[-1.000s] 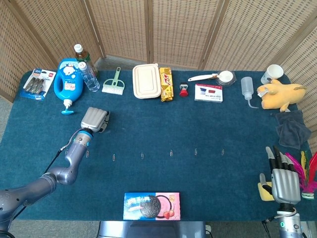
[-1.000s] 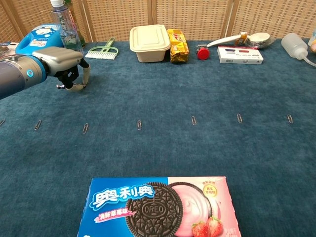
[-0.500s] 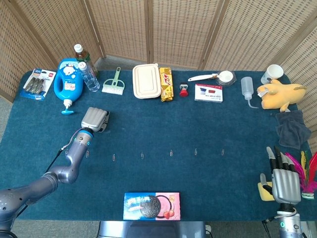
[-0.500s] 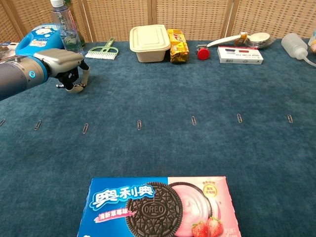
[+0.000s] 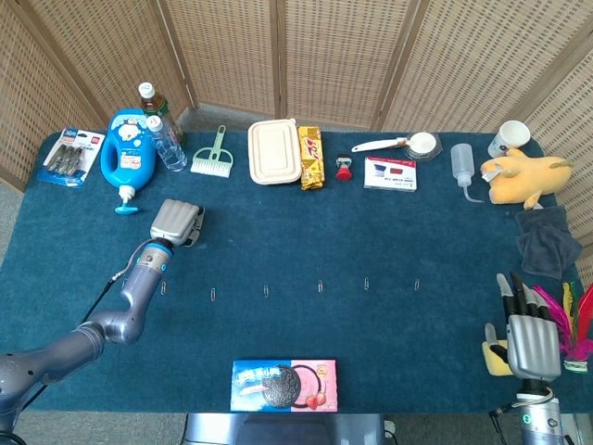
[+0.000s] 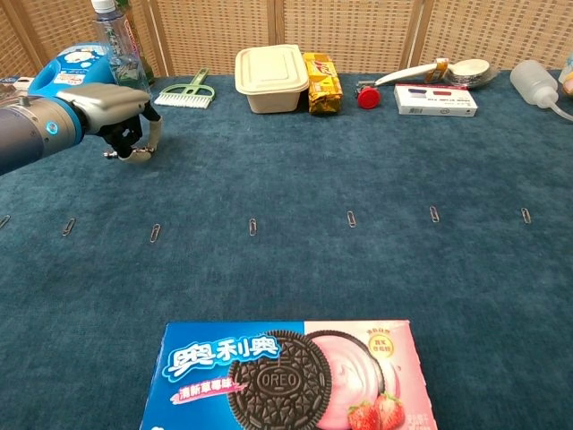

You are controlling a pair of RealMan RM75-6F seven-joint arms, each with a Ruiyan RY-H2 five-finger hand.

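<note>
overhead, the head view takes in a dark blue carpeted surface (image 5: 306, 232) ringed by wicker screens (image 5: 334, 56). the left hand (image 5: 176, 222) hangs over the cloth with its fingers curled under and nothing in them, just below the blue detergent jug (image 5: 128, 153) and the clear water bottle (image 5: 167, 144). the right hand (image 5: 530, 334) lies at the near right edge, fingers straight and slightly apart, beside coloured feathers (image 5: 570, 324) and a yellow thing (image 5: 494, 360) at its thumb side. a dark cloth (image 5: 547, 239) and a yellow plush toy (image 5: 523, 176) sit further back; only this view shows them.

lower down, the chest view misses the right hand but shows the left hand (image 6: 121, 112) from the side, fingertips (image 6: 134, 152) bent toward the surface and not gripping anything. it also reads the cookie box (image 6: 286, 376) plainly, and a row of paper clips (image 6: 252, 227).

against the frame a second ago, the left hand has drifted slightly up and back toward the jug.
</note>
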